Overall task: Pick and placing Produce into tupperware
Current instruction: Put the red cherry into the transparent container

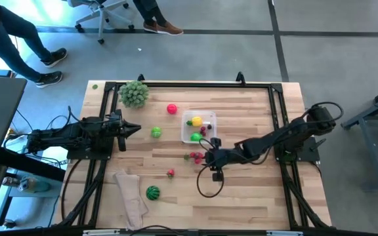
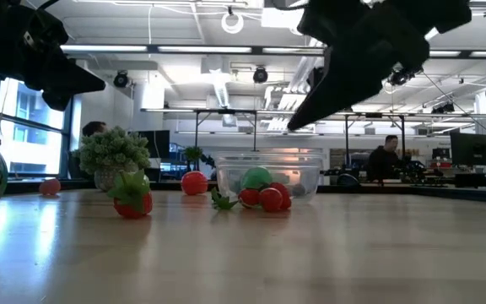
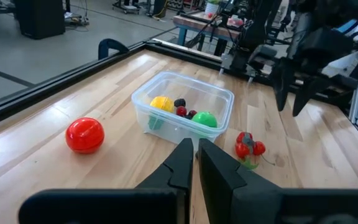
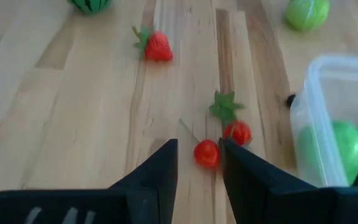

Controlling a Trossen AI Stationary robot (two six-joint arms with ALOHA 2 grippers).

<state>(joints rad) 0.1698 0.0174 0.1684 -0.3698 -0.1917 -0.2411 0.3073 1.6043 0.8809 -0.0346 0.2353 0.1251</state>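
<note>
The piece nearest the right pincer [image 4: 197, 163] is a cherry bunch [image 4: 222, 142]: three small glossy red balls joined by a thin stem to a green leaf. It looks like light, hard moulded plastic, so it should weigh next to nothing but may roll or skid on the smooth wood of the tabletop [image 1: 254, 190] if nudged. The round balls are slick; the surest hold is probably across one ball at its widest part, or across the stem junction, with the fingers coming down on either side. The right pincer hangs just above it, released, its fingers parted with one cherry showing in the gap. The bunch lies on the tabletop just beside the tupperware [image 1: 199, 128], a clear square container with rounded corners that already holds a yellow piece, a green ball and some dark and red berries. Other produce is scattered well apart: a strawberry [image 1: 170, 173], a striped watermelon ball [image 1: 152, 193], a green ball [image 1: 156, 132] and a red ball [image 1: 172, 109]. The left pincer [image 1: 135, 128] waits at the tabletop's left side, clenched with its fingers together and nothing held.
</note>
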